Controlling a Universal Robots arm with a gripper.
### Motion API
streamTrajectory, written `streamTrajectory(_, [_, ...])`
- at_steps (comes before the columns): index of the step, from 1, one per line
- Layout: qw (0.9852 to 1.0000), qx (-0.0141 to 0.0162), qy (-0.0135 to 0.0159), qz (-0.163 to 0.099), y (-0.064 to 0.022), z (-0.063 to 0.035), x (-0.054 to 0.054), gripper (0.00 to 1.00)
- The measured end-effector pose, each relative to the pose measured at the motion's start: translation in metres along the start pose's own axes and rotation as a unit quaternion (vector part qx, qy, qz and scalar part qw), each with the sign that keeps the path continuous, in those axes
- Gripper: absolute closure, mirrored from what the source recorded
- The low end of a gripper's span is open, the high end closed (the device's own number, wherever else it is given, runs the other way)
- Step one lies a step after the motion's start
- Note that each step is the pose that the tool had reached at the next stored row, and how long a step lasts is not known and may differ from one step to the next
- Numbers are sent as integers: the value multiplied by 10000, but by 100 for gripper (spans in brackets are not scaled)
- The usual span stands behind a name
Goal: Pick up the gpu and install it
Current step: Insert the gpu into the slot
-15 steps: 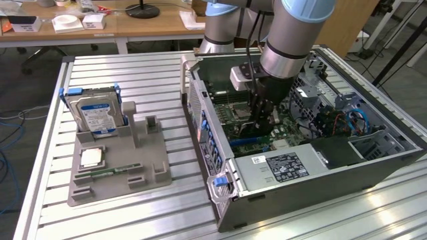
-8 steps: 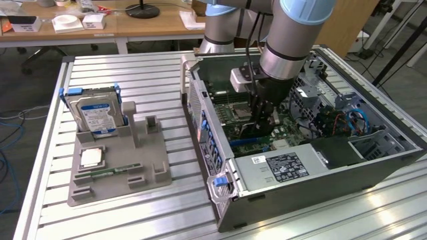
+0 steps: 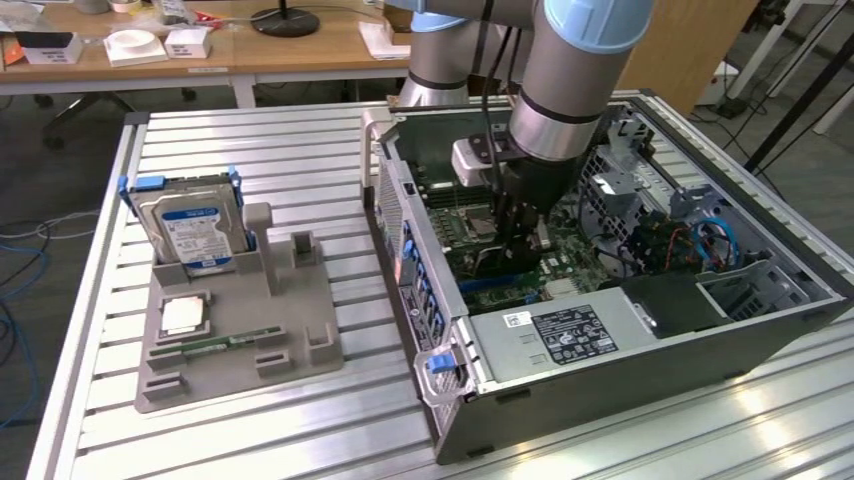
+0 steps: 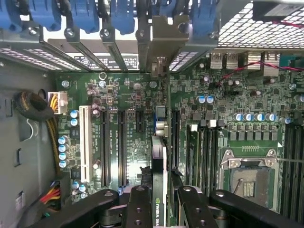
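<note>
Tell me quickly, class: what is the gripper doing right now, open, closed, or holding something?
Gripper: closed on the gpu, held edge-on over the motherboard slots inside the computer case.

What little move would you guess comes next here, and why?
Probably a slow push straight toward the motherboard. The pincer holds the gpu edge-on inside the computer case, its bracket up at the rear slot openings.

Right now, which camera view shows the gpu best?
The wrist view: the gpu stands edge-on between the gripper fingers, above the motherboard slots, its bracket toward the case's rear openings. In the exterior view the gpu is mostly hidden behind the arm inside the computer case.
</note>
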State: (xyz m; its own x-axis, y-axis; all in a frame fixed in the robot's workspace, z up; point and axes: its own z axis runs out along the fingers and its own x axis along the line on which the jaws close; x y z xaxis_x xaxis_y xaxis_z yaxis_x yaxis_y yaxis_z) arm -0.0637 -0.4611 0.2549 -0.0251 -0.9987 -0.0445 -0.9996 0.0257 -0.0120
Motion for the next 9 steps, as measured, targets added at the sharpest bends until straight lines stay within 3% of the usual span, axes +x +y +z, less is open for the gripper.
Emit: streamTrajectory(9, [10000,2,5,1,1,7,22,74])
